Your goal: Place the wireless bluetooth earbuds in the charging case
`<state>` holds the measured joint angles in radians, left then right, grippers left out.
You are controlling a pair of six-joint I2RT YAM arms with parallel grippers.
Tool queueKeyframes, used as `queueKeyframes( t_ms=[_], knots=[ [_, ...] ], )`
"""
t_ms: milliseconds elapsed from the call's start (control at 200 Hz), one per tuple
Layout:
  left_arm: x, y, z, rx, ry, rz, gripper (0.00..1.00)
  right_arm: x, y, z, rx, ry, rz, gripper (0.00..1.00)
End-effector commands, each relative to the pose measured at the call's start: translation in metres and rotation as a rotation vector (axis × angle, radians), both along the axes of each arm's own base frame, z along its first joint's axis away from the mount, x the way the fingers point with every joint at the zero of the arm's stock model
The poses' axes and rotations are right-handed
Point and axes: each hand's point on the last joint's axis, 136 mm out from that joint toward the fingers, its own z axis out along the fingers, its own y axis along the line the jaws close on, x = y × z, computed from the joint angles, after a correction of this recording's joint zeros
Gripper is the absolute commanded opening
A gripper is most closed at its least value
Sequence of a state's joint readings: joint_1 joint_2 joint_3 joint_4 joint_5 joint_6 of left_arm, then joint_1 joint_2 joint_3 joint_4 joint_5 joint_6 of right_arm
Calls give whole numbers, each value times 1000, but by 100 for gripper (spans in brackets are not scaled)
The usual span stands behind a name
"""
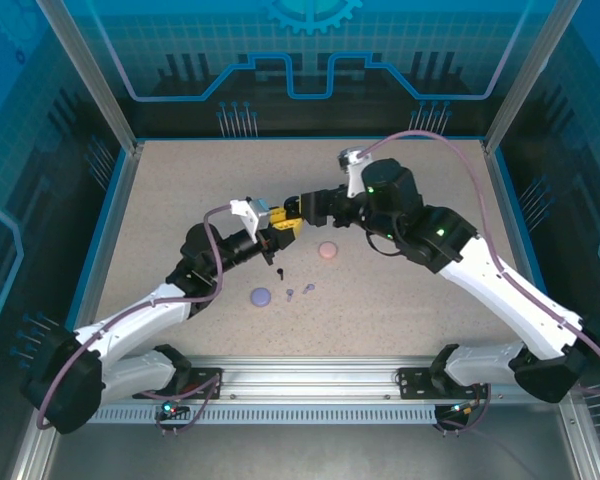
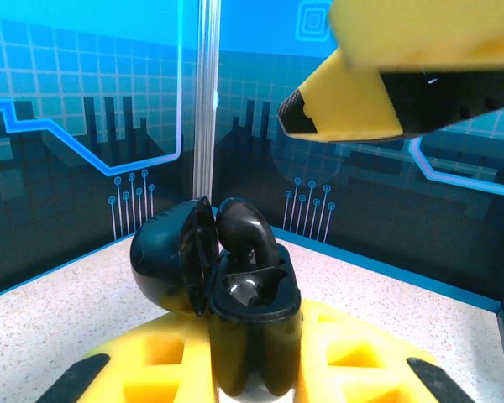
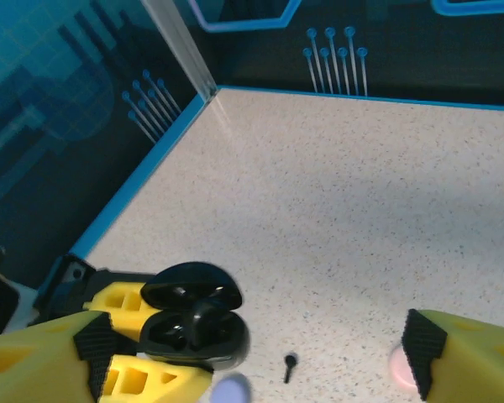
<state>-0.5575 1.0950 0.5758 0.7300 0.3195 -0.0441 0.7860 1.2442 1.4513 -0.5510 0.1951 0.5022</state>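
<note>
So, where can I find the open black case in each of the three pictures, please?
Top camera: the black case is a small dark spot near the table's middle, where the two arms meet.
Left wrist: bottom centre, large, its lid swung open to the left.
Right wrist: bottom left, lid open.
Shared landmark: the yellow fingers clamping the case on both sides.
</note>
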Motion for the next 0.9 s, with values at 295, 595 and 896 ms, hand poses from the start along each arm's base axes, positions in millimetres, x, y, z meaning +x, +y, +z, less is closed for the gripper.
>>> queueKeyframes(
  t_ms=[295, 595, 896],
  knots=[
    [-23, 11, 20, 70, -158, 10, 0, -5, -10, 0, 69, 36, 85, 100],
    [-29, 15, 48, 54, -231, 17, 0, 5, -11, -18, 36, 106, 29, 100],
    [-56, 31, 74, 29, -272, 19, 0, 26, 6, -110, -78, 394, -49, 96]
  ],
)
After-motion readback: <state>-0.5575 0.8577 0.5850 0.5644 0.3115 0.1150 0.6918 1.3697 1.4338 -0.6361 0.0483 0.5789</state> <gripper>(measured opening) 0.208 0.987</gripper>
